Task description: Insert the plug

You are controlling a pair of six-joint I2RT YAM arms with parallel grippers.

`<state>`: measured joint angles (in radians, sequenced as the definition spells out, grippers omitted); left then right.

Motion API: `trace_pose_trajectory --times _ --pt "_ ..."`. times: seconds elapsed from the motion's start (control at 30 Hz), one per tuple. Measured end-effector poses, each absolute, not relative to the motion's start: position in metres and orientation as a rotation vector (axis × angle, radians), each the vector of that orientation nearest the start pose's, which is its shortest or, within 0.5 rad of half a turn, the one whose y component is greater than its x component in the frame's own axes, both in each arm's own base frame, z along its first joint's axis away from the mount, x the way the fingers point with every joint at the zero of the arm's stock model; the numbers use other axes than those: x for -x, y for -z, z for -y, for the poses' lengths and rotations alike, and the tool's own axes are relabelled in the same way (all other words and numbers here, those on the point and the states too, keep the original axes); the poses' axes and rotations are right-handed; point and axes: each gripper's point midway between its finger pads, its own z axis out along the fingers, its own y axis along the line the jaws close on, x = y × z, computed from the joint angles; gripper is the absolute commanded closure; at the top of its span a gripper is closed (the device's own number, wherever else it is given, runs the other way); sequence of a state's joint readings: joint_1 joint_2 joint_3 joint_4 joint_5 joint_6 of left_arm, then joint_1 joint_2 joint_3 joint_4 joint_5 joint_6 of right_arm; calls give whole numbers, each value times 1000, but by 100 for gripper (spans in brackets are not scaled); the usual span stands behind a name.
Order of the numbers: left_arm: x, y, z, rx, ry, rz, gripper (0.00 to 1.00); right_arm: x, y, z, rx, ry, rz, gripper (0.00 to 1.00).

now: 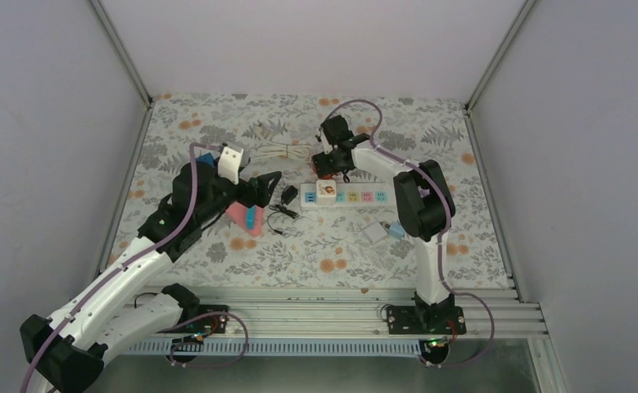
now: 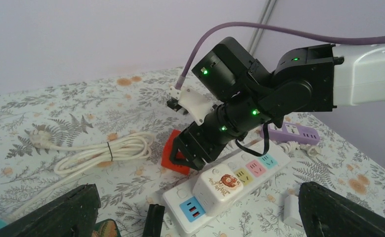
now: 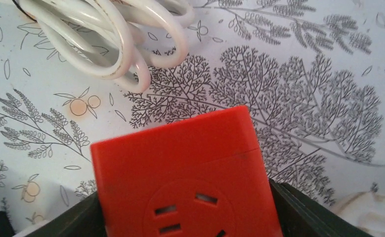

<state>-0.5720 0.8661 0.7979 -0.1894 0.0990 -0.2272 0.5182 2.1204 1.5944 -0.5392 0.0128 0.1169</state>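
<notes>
A white power strip (image 1: 356,196) with coloured sockets lies mid-table, with a white cube adapter (image 1: 326,192) plugged in near its left end. Both also show in the left wrist view: strip (image 2: 259,165), cube (image 2: 219,186). My right gripper (image 1: 325,166) is just behind the strip's left end, closing on a red cube plug adapter (image 3: 185,173), which sits between its fingers (image 3: 309,217). The red adapter (image 2: 170,150) rests on the tablecloth, tilted. My left gripper (image 1: 270,187) is open wide and empty, left of the strip, facing it (image 2: 200,219).
A coiled white cable (image 1: 278,150) lies behind the red adapter (image 3: 106,34). A black plug with a thin cord (image 1: 287,196) lies by the strip's left end. A pink box (image 1: 246,216) is under my left arm. A white charger (image 1: 374,232) and a purple strip (image 2: 289,132) lie to the right.
</notes>
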Motion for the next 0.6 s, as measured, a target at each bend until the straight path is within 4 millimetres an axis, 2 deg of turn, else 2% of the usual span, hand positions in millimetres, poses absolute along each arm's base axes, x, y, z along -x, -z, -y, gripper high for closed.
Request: trace_pose_trajectory --times 0.2,0.37,0.47,0.6 --pt "-278 -287 193 -371 617 -1865 0 -460 -56 -254 526 -167 -2562 37" --pt "-283 -282 189 -325 598 -1888 0 -461 -75 -253 499 -190 -2473 35" --pt "-287 -280 187 -293 588 -1901 0 -450 -107 -251 488 -249 -2391 34" --pt "-295 -273 187 -264 570 -1929 0 -442 -172 -259 479 -375 -2216 35"
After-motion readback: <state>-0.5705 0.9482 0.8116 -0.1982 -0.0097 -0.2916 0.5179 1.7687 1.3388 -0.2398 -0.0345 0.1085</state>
